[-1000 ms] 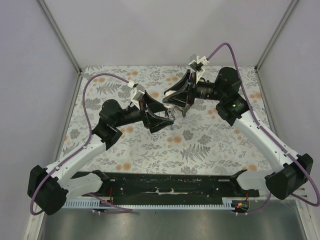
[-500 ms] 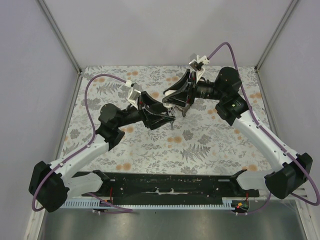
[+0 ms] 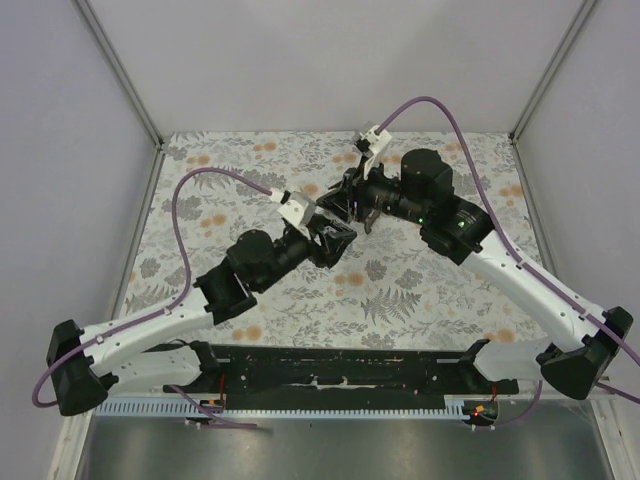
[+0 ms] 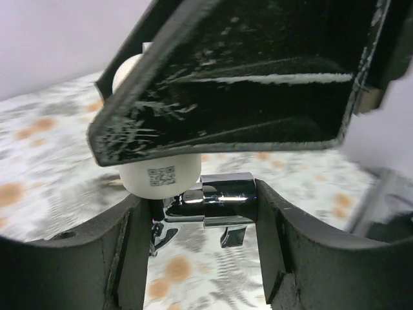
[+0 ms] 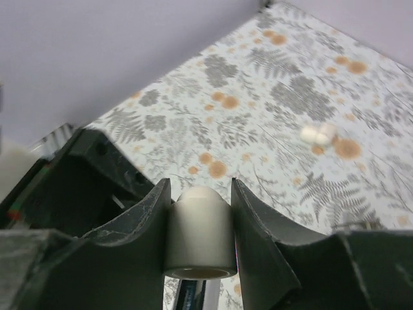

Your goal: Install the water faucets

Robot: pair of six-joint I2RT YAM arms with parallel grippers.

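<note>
Dead centre and a touch low in the left wrist view sits the water faucet, shiny chrome, lying crosswise, held up off the table. It spans the gap of the left gripper. The jaws stand partway in, one pressed against the faucet's right end and the other against its left, so that claw is clamped on the faucet. A stubby chrome part hangs below the body.

At the faucet's left end, touching or as good as touching, is a white cylinder with a square printed code on it. That cylinder is in the right gripper, whose scuffed black body fills the top of the left wrist view. Its own camera shows the jaws narrow, pinched on the cylinder, which lies lengthwise between them.

From above, the two claws meet nose to nose just above the middle of the frame, over the floral tabletop. Wide stretches of pattern show to the left, to the right and below them. Grey walls close the left, right and top of the frame. A black rail runs along the table's bottom edge.

Count: one faucet, one held cylinder, two grippers, and two small white pieces lying together on the cloth, upper right of the right wrist view.
</note>
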